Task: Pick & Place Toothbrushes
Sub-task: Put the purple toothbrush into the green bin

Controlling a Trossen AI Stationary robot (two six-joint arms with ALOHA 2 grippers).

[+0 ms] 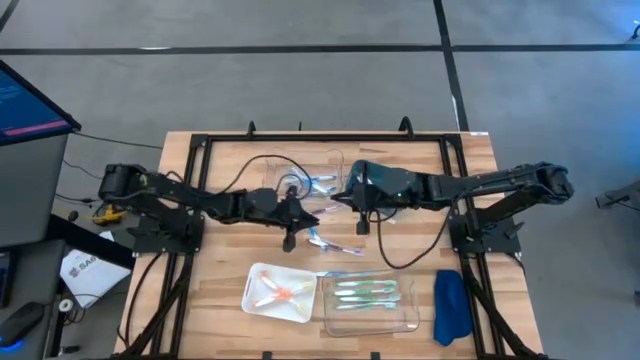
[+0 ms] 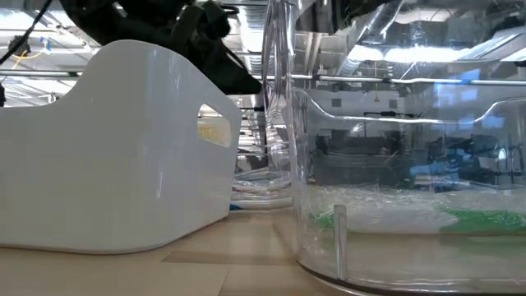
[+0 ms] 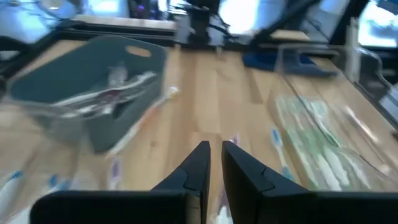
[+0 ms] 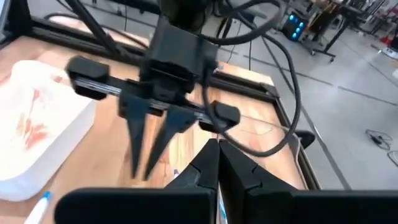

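Both arms reach in over the middle of the wooden worktop point(image 1: 215, 290), their pincers close together above a scatter of loose toothbrushes point(image 1: 335, 245). The left pincer point(image 1: 290, 240) points right toward the other arm; in its own wrist view its fingers point(image 3: 198, 163) stand nearly together with only a thin slit between them, and nothing can be made out in that slit. The right pincer point(image 1: 362, 226) hangs just beside it with its fingers point(image 4: 208, 163) pressed together, and whether anything thin is caught there cannot be told (the tips run into blur).

Near the front edge sit two containers side by side: a white tray point(image 1: 254, 296) holding orange-pink toothbrushes point(image 1: 283, 293), and a clear tray point(image 1: 330, 318) holding green and white ones point(image 1: 365, 293). A second clear tray point(image 1: 330, 160) lies behind the arms, largely hidden by them; a few light blue sticks point(image 1: 322, 184) show inside it. A blue cloth point(image 1: 451, 305) lies right of the front clear tray.

The low view is almost filled by the white tray's wall point(image 2: 123, 164) and the clear tray's wall point(image 2: 394, 181), so the loose brushes behind are barely seen; only a green smear point(image 2: 485, 219) shows through the clear plastic.
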